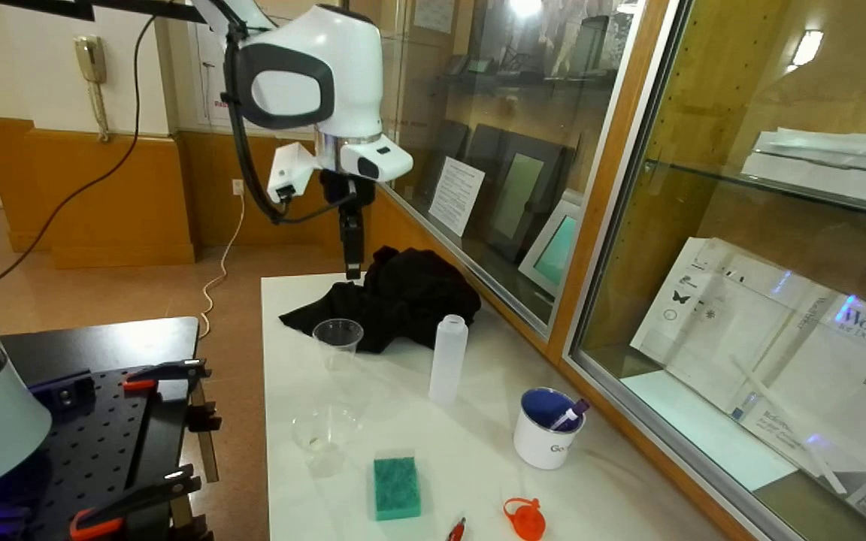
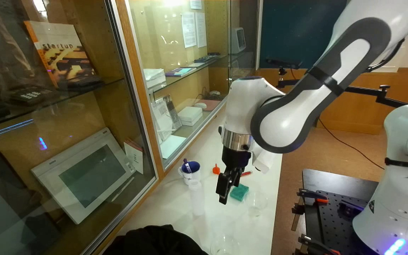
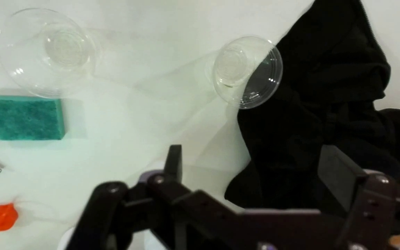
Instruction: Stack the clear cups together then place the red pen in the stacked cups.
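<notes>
Hand [image 3: 255, 168] spread wide above the worktop [image 3: 116, 139]

Closest in the wrist view, our fingers [image 3: 339, 177] stand well apart. On the worktop we see one clear cup [image 3: 233, 66] upright just beside the black cloth [image 3: 307, 121] and a second clear cup [image 3: 66, 48], also upright, near the green sponge [image 3: 28, 118]; the two stand separately. We find the red pen [image 1: 456, 530] lying near the sponge and the red-orange object [image 1: 528, 520], apart from both cups. Near the first cup stands a white bottle [image 1: 448, 361].
</notes>
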